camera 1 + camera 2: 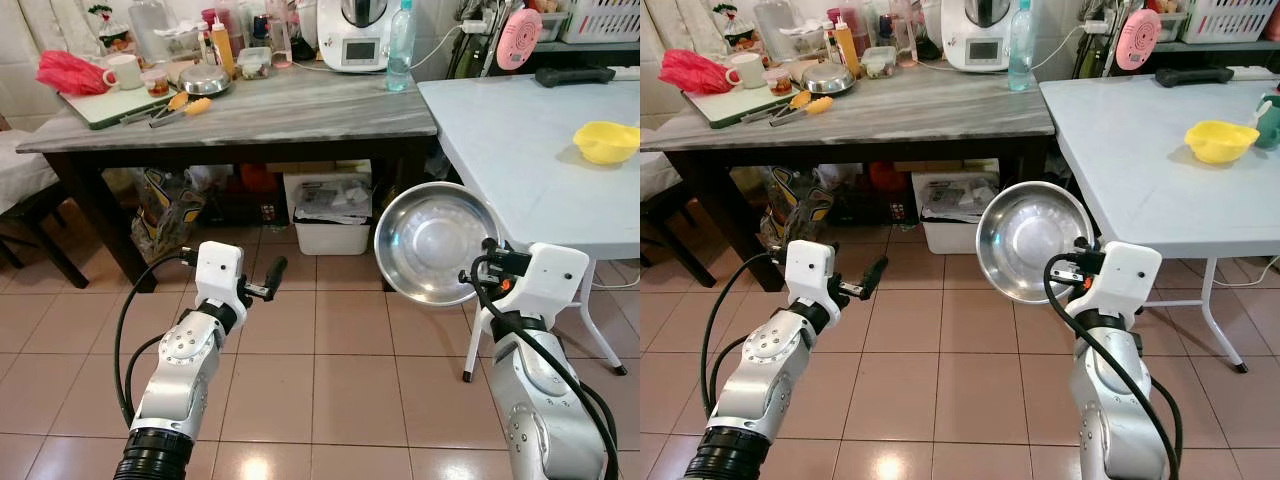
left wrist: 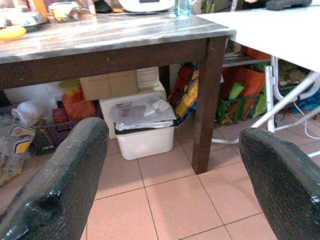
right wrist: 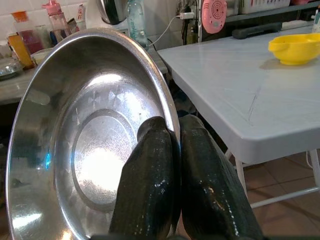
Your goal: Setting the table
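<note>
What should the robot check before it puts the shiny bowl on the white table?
1. Right pincer shut on the rim of the steel bowl: ok, one finger on each side of the rim.
2. Bowl held level: not ok, it is tipped up on edge with its inside facing the camera.
3. Bare spot on the white table: ok, the near part is bare; the yellow bowl sits farther back.
4. Bowl already over the table: not ok, it hangs above the floor beside the table's near edge.
5. Left pincer out of the way: ok, open, holding nothing, off to the left.
6. Anything inside the bowl: ok, it looks empty.
</note>
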`<state>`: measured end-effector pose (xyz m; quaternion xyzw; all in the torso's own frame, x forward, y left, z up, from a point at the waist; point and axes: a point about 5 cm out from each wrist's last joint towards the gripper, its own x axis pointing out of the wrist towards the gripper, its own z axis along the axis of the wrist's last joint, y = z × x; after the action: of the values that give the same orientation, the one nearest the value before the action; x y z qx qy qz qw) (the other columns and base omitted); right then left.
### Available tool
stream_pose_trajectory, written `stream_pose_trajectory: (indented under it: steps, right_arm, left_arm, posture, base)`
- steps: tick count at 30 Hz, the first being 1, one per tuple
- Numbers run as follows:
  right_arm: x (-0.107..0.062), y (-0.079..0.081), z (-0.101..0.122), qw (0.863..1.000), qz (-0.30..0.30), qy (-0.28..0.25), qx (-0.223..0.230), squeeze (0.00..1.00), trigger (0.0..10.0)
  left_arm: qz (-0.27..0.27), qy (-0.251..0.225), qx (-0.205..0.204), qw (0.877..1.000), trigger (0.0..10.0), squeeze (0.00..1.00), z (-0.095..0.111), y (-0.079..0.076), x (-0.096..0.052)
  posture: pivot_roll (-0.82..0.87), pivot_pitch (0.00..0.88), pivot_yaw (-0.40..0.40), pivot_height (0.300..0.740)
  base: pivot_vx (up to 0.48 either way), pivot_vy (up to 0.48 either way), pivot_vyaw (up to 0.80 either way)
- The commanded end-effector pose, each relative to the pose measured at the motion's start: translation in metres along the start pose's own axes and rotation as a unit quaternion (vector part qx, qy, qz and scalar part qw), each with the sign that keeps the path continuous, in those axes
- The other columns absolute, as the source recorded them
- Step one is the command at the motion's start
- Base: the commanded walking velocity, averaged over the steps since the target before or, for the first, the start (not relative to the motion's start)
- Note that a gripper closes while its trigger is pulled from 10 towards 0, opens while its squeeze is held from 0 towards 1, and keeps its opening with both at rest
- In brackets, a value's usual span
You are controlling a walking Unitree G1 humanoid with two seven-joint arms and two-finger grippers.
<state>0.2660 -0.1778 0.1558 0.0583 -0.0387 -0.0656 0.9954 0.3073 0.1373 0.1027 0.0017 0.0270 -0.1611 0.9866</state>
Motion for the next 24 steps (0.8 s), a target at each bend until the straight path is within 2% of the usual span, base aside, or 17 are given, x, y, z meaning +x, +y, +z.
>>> stream_pose_trajectory:
  steps: [1, 24]
  right_arm:
    - [0.0012, 0.0038, 0.0065, 1.000, 0.009, -0.014, 0.002, 0.00, 10.0]
    - [0.0010, 0.0071, 0.0051, 1.000, 0.013, -0.013, 0.002, 0.00, 10.0]
  left_arm:
    - [-0.003, -0.003, 0.000, 1.000, 10.0, 0.00, 0.0024, 0.0001, -0.0011]
    - [-0.009, -0.005, -0.005, 1.000, 10.0, 0.00, 0.0035, -0.0013, 0.0012]
  posture:
    - [-0.11, 0.002, 0.060, 0.740]
    - [-0.11, 0.000, 0.060, 0.740]
  base:
    - [0.285, 0.000, 0.00]
    - [0.397, 0.000, 0.00]
